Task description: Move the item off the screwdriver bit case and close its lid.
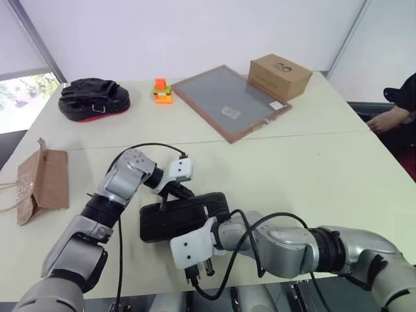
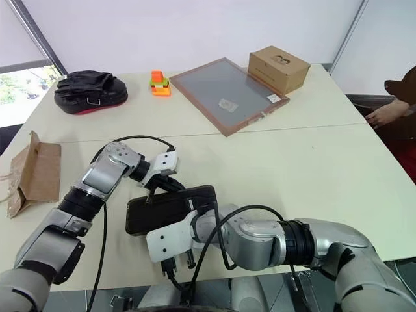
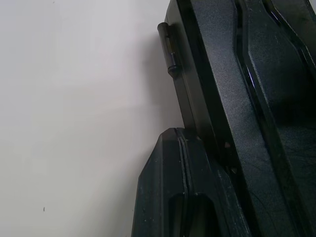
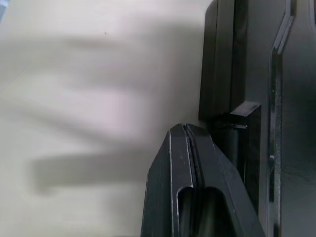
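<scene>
So the flat dark grey plastic screwdriver bit case (image 1: 184,216) sits shut on the pale table (image 1: 312,169). Both grippers, left (image 1: 170,195) and right (image 1: 203,260), are pinched closed against its edges, gripping nothing. The small brown kraft paper bag (image 1: 43,184) lies well left of the case.

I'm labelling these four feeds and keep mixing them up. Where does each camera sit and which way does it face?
Head stereo pair: forward and down over the table, showing both arms, closed case, paper bag.
Left wrist: along the shut left pincer, at the case's hinge edge.
Right wrist: along the shut right pincer, at the latch side.
Shared: the case.
</scene>
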Robot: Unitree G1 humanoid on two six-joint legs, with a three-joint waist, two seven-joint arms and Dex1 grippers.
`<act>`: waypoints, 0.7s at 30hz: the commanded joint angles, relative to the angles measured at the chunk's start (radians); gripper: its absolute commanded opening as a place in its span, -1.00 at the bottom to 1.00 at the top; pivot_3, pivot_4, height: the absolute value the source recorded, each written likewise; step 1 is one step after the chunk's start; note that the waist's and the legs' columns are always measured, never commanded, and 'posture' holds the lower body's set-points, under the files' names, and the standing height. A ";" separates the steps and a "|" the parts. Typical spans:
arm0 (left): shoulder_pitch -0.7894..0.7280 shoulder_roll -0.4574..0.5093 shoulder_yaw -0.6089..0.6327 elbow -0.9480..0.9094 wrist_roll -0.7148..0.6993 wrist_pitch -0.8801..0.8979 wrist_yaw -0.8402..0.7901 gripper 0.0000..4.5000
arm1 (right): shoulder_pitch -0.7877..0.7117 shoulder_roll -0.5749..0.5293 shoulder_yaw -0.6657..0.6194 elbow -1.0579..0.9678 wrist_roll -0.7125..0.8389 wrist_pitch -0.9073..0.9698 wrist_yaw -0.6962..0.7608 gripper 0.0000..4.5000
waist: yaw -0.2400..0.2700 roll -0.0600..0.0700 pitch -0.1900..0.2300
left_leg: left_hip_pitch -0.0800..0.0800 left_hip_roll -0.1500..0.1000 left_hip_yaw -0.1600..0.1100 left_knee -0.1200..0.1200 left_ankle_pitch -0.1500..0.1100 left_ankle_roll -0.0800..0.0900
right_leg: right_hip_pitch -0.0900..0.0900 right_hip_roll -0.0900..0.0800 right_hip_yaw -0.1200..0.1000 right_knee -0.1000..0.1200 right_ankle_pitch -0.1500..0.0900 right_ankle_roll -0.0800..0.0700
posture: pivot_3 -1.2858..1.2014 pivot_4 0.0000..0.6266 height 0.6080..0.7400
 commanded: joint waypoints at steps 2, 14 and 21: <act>0.117 -0.086 -0.184 -0.038 -0.044 -0.005 -0.130 -1.00 | -0.119 -0.067 -0.162 0.285 -0.233 0.025 -0.137 -0.98 | -0.001 0.000 0.000 | 0.001 0.000 0.000 0.000 0.000 0.000 | 0.000 0.000 0.000 0.000 0.000 0.000 | 0.03 -0.52 1.00; 0.021 -0.212 -0.096 0.251 0.092 -0.240 0.167 -1.00 | -0.071 -0.053 -0.235 0.206 -0.135 0.007 -0.076 -0.98 | 0.034 0.006 -0.008 | 0.016 0.003 -0.002 0.000 0.000 0.000 | 0.017 0.002 -0.002 0.000 -0.004 0.004 | 0.03 -0.52 1.00; -0.099 -0.200 -0.043 0.455 0.149 -0.400 0.281 -1.00 | 0.029 -0.036 -0.334 0.023 -0.009 0.099 0.020 -0.98 | 0.034 0.005 -0.008 | 0.017 0.000 -0.007 0.002 0.000 0.000 | 0.023 -0.001 -0.004 -0.008 -0.003 0.006 | 0.03 -0.52 1.00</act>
